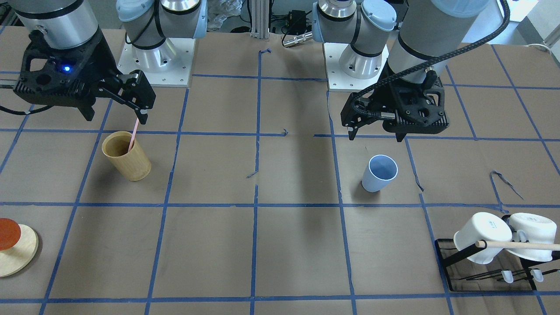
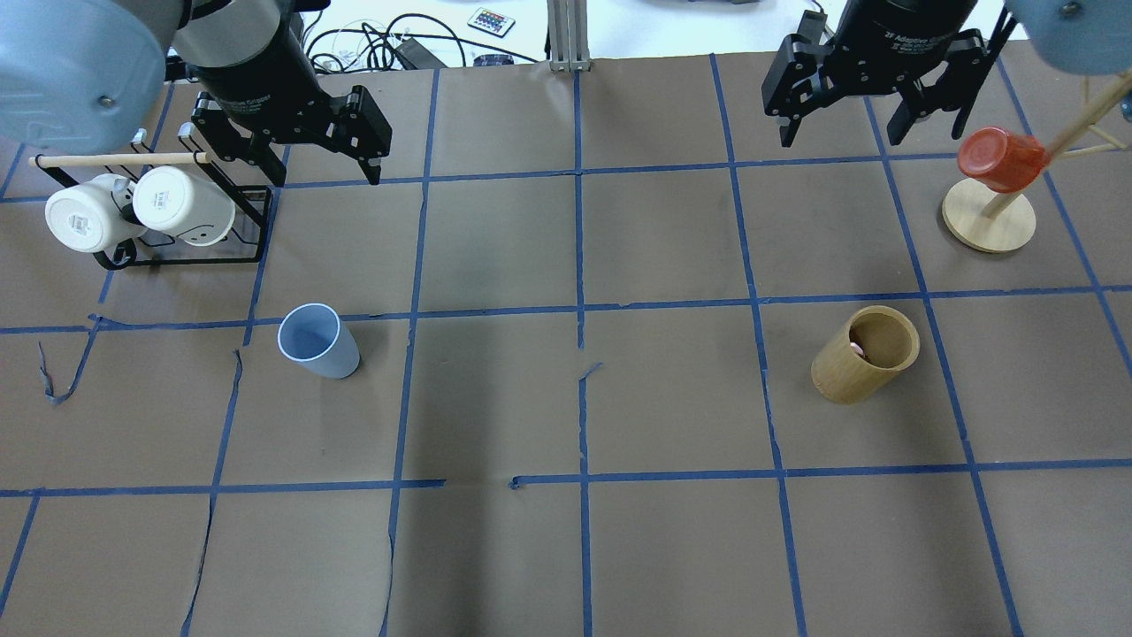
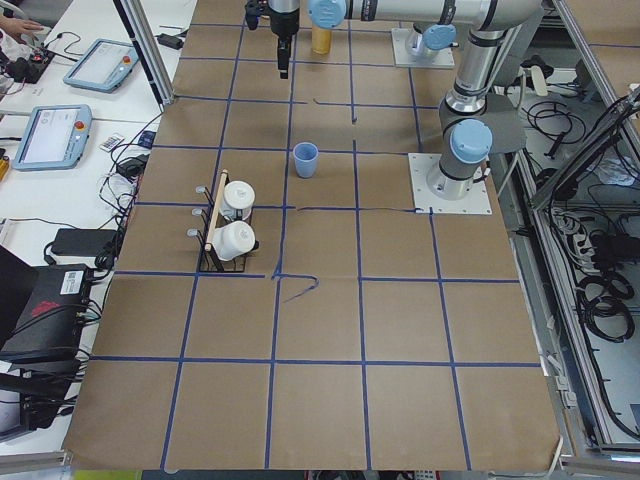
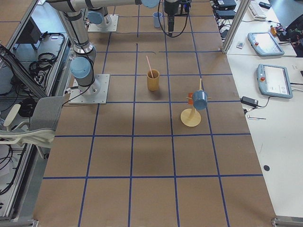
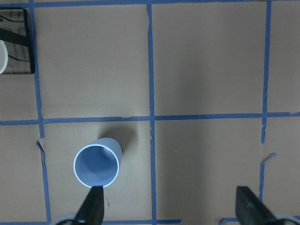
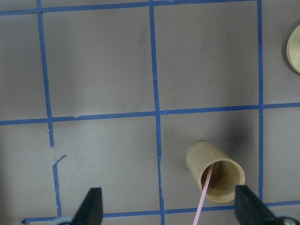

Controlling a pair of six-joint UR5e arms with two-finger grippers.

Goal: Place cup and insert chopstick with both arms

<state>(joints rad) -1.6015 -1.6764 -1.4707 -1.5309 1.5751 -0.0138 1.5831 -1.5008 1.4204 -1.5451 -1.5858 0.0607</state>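
The light-blue cup (image 2: 314, 345) stands upright and alone on the brown table; it also shows in the front view (image 1: 379, 173) and the left wrist view (image 5: 97, 165). My left gripper (image 2: 325, 180) hangs open and empty above and behind it, also seen from the front (image 1: 374, 136). A pale-pink chopstick (image 1: 133, 135) leans inside a tan bamboo cylinder (image 1: 127, 156), as the right wrist view (image 6: 205, 197) also shows. My right gripper (image 1: 116, 119) is open above the cylinder, its fingers wide apart on either side of the stick.
A black wire rack (image 2: 256, 221) with two white mugs (image 2: 181, 205) and a wooden dowel sits at the table's left. A wooden stand (image 2: 989, 226) carrying a red cup (image 2: 999, 159) is at the far right. Blue tape lines grid the table.
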